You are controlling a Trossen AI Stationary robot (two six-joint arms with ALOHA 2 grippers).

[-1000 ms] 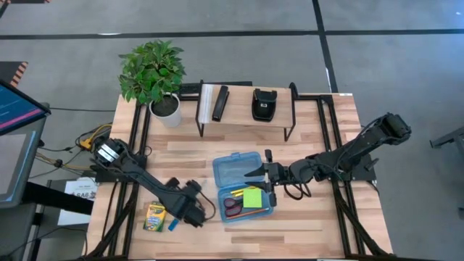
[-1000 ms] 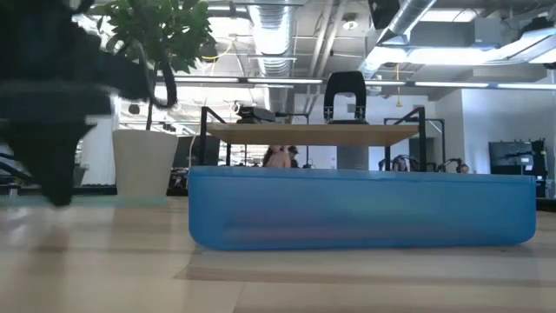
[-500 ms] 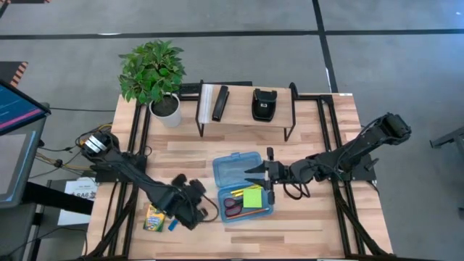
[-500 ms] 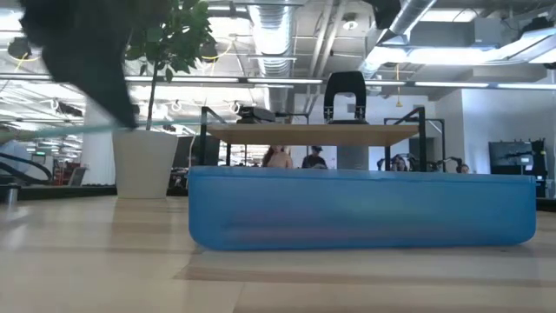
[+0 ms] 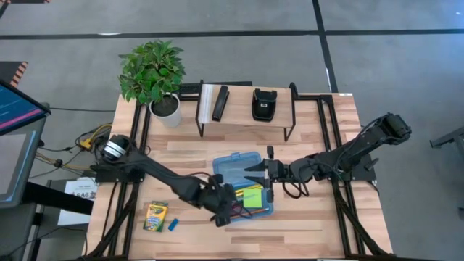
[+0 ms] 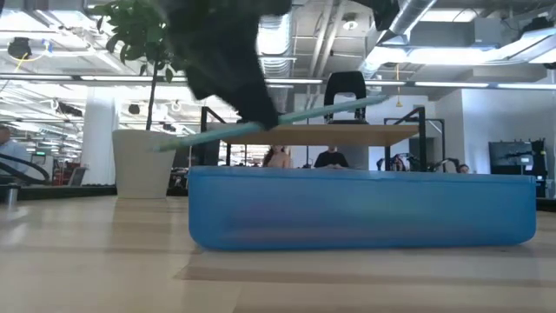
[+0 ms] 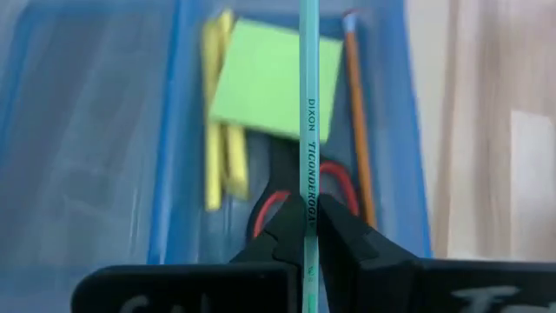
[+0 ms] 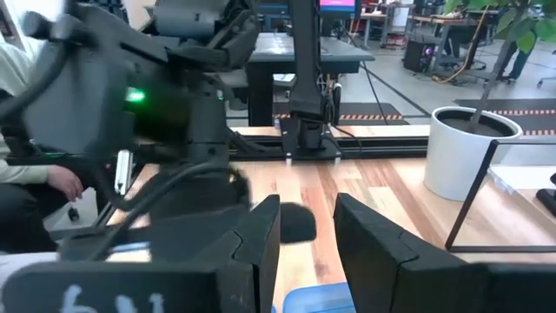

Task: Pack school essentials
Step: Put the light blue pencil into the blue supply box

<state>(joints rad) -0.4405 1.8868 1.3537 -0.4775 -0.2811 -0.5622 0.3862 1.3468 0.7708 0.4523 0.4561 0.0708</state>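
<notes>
**Green pencil held over the open blue case**

At the left of the counter (image 5: 312, 116), the crayon box (image 5: 155, 216) and the tiny blue eraser (image 5: 173, 225) are seen lying just beside each other, well apart from the left gripper (image 5: 226, 206). That gripper is placed over the blue case (image 5: 235, 169), its fingers (image 7: 347, 239) closed on a green pencil (image 7: 308, 130) — the pencil is carried tilted above the case rim in the low view. Inside the case, yellow pencils (image 7: 219, 148), the lime-green sticky-note pad (image 7: 274, 83), red-handled scissors (image 7: 334, 178) and an orange pencil (image 7: 358, 122) are seen. To the right, the right gripper (image 5: 267, 175) is poised at the case's right edge with fingers (image 8: 369, 243) apart — it is not touching the case.
</notes>
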